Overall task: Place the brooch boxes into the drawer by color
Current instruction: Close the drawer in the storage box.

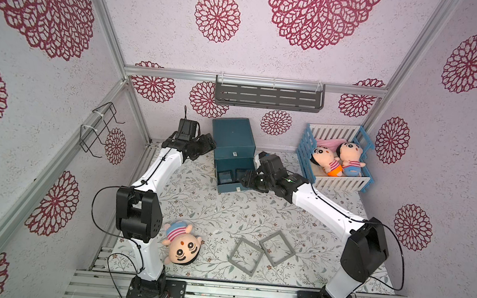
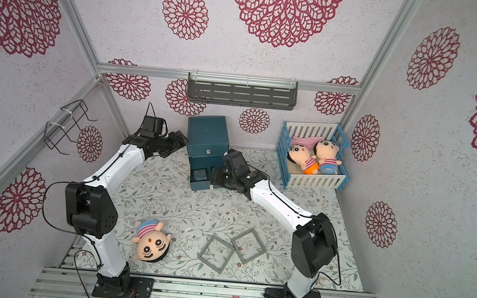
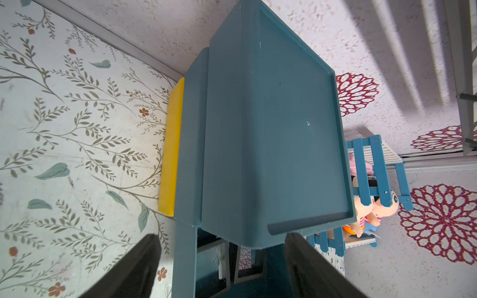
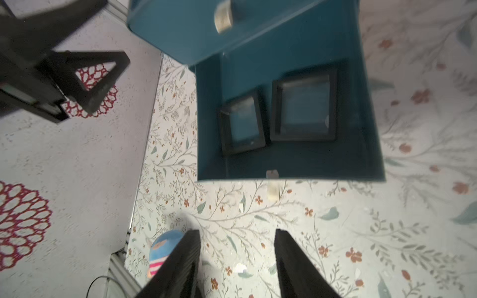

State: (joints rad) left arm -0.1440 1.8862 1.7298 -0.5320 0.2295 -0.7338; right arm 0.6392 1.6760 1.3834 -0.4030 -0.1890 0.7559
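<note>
The teal drawer cabinet (image 1: 234,136) stands at the back of the table with its bottom drawer (image 1: 228,188) pulled out. Two black brooch boxes (image 4: 242,123) (image 4: 304,108) lie flat side by side inside that drawer. Two larger grey brooch boxes (image 1: 245,256) (image 1: 277,248) lie on the table near the front, touching at a corner. My right gripper (image 1: 245,179) hovers at the open drawer's right side, open and empty; the right wrist view shows only tablecloth between its fingers (image 4: 185,252). My left gripper (image 1: 209,144) is open beside the cabinet's left wall, holding nothing.
A plush doll (image 1: 181,245) lies at the front left by the left arm. A blue-and-white crib (image 1: 336,161) with two dolls stands at the back right. A grey shelf (image 1: 268,96) hangs on the back wall. A yellow block (image 3: 171,149) sits against the cabinet.
</note>
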